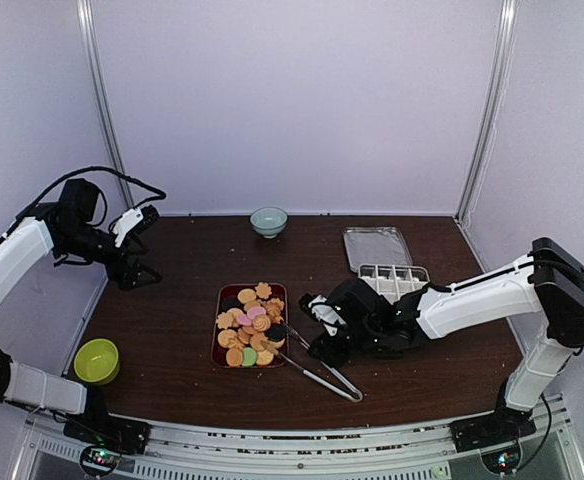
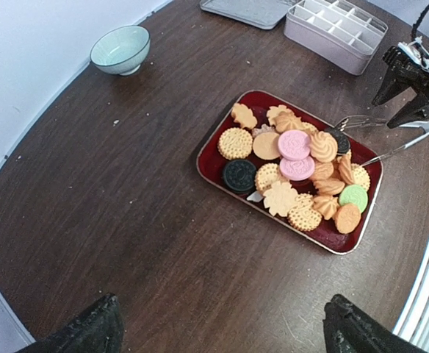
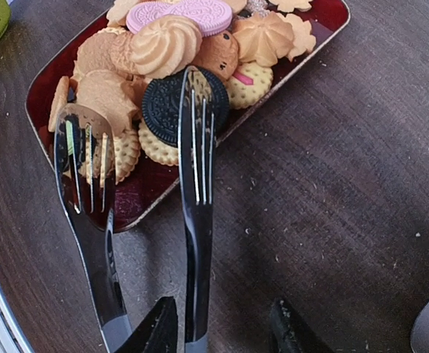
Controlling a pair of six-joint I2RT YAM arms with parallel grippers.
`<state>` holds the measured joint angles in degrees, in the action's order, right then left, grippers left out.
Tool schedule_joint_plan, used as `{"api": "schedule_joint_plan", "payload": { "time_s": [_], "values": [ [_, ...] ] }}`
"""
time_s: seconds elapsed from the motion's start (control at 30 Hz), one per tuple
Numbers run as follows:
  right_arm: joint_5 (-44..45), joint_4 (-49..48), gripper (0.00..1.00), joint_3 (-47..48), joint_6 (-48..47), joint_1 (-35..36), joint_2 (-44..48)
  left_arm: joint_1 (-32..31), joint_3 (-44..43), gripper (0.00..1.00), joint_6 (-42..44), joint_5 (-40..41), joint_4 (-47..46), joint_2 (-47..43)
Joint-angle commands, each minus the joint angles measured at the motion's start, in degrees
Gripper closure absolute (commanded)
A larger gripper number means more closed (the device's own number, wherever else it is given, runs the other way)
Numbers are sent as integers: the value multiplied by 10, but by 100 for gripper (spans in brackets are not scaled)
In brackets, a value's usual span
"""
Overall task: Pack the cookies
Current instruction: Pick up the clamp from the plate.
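Only the right wrist view shows the right gripper parted, unclamped, around 1 arm of the tongs reaching the cookies. The left wrist view shows the left gripper spread wide, empty.

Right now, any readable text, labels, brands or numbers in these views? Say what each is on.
No legible text in any view.
Pink round cookies: embossed pattern, too blurred to read.
Dark brown round sandwich cookie: embossed relief, no readable word.
Red rectangular tray, white divided plastic box, pale green ceramic bowl: no markings visible.
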<state>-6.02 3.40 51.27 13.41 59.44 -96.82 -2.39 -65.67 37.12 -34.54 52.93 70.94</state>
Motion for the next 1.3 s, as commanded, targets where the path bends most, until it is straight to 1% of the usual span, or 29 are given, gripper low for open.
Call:
{"api": "schedule_joint_plan", "payload": {
  "time_s": [0.0, 0.17, 0.33, 0.4, 0.53, 0.6, 0.83, 0.93, 1.03, 1.13, 1.27],
  "values": [
    [3, 11, 60, 0, -8, 5, -8, -12, -3, 2, 22, -5, 25, -15],
    [9, 24, 70, 4, -16, 9, -12, -22, -15, 2, 36, 5, 47, -14],
    [18, 37, 76, 5, -24, 13, -17, -27, -38, 2, 52, 13, 72, -9],
    [23, 40, 81, 6, -26, 15, -17, -29, -46, 2, 53, 14, 76, -9],
    [36, 50, 97, 11, -30, 19, -5, -36, -57, 2, 54, 15, 82, -9],
    [46, 62, 100, 23, -36, 21, 7, -42, -60, 2, 56, 17, 89, -9],
    [105, 135, 100, 86, -79, 32, 47, -76, -86, 2, 95, 16, 139, -6],
    [141, 166, 100, 124, -99, 38, 57, -101, -104, 2, 103, 10, 156, -4],
    [174, 174, 100, 165, -119, 49, 59, -128, -113, 2, 105, -1, 162, -8],
    [192, 191, 100, 233, -135, 61, 40, -150, -114, 4, 105, -25, 156, -14],
    [200, 211, 100, 335, -164, 81, 0, -174, -113, 10, 106, -50, 143, -22]
  ]
}}
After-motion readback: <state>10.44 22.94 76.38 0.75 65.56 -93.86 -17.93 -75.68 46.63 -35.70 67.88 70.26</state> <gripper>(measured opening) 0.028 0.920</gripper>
